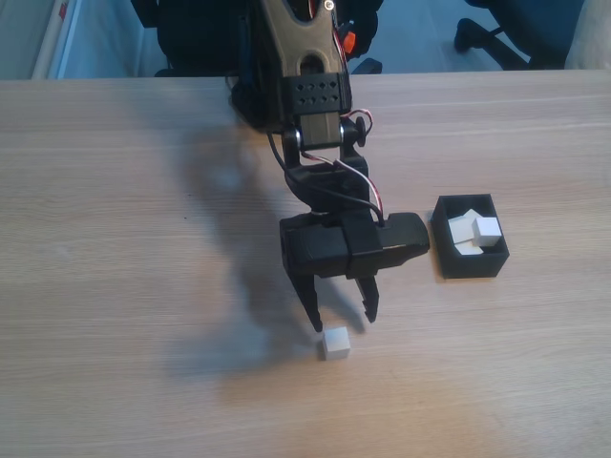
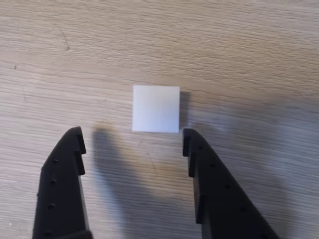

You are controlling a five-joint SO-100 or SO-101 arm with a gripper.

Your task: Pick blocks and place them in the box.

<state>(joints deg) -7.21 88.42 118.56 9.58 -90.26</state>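
One white block point(image 1: 335, 343) point(image 2: 155, 108) lies alone on the wooden table. My black gripper point(image 1: 345, 322) point(image 2: 132, 142) hangs open just above and behind it, fingers pointing down, nothing between them. In the wrist view the block sits just beyond the two fingertips, nearer the right finger point(image 2: 199, 159). The black box point(image 1: 470, 236) stands to the right in the fixed view, with several white blocks point(image 1: 474, 232) inside it.
The arm's base and cables point(image 1: 305, 86) rise at the table's far side. A chair base point(image 1: 496, 33) stands on the floor beyond the table's far edge. Bare wood surrounds the lone block.
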